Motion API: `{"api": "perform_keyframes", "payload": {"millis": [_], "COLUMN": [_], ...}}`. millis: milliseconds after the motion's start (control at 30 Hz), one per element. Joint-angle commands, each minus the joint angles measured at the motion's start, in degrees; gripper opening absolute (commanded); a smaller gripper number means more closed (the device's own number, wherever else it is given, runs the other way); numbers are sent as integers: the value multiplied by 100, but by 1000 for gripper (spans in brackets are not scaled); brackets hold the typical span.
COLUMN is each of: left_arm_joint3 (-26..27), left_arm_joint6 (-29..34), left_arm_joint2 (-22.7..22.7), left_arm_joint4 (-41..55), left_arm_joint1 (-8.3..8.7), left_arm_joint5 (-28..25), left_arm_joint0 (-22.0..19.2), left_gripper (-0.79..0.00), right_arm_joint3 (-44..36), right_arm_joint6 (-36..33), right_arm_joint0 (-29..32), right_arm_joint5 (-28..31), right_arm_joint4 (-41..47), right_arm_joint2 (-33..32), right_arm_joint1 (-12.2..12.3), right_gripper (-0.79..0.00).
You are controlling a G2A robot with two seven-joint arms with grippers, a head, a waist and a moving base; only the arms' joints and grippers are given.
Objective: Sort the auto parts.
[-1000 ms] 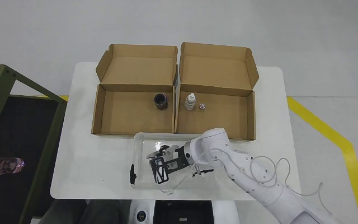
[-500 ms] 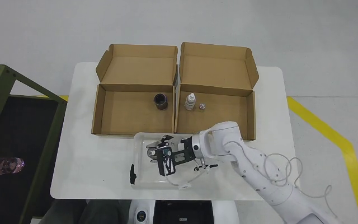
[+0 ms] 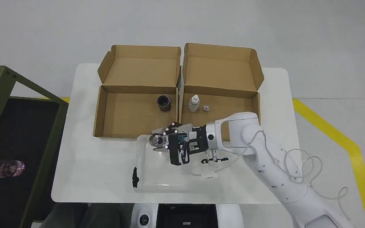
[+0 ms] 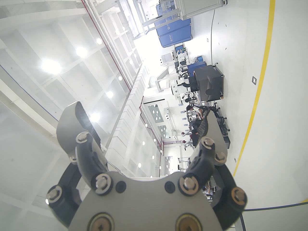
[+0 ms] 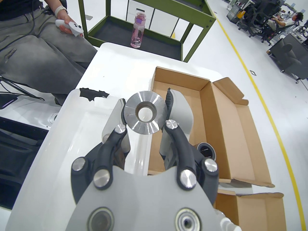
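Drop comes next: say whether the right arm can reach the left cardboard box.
Probably yes: the right gripper, shut on the metal ring, hangs by the left cardboard box's near wall; the box is open.

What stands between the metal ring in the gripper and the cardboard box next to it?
Nothing visible. The right gripper holds the metal ring beside the near wall of the cardboard box, whose top is open.

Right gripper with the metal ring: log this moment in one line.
right gripper: shut on metal ring | position: over far edge of clear tray, beside left box | left gripper: open, empty
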State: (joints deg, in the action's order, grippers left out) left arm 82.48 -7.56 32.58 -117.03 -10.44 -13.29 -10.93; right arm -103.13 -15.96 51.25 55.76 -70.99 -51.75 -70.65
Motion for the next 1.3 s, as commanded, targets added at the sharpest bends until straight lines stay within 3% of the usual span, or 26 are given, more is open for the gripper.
{"api": "perform_keyframes", "payload": {"millis": [0, 300, 633, 1267], "left_arm_joint3": [0, 0, 0, 0], "left_arm_joint6": [0, 0, 0, 0], "left_arm_joint2": [0, 0, 0, 0], "left_arm_joint4": [0, 0, 0, 0], "left_arm_joint1": [0, 0, 0, 0], "left_arm_joint5": [0, 0, 0, 0], "left_arm_joint0": [0, 0, 0, 0], "left_gripper": [0, 0, 0, 0], "right_arm_joint3": [32, 539, 1365, 3105], "right_arm_joint6": [-14, -259, -469, -575], "right_arm_joint0": [-38, -412, -1058, -1921], "right_arm_joint5": [-56, -477, -881, -1062], "right_arm_joint4": [59, 379, 526, 668], "right_arm_joint2": [-30, 158, 786, 1697], "right_arm_joint1": [0, -90, -338, -860], "right_gripper": [-785, -785, -785, -785]}}
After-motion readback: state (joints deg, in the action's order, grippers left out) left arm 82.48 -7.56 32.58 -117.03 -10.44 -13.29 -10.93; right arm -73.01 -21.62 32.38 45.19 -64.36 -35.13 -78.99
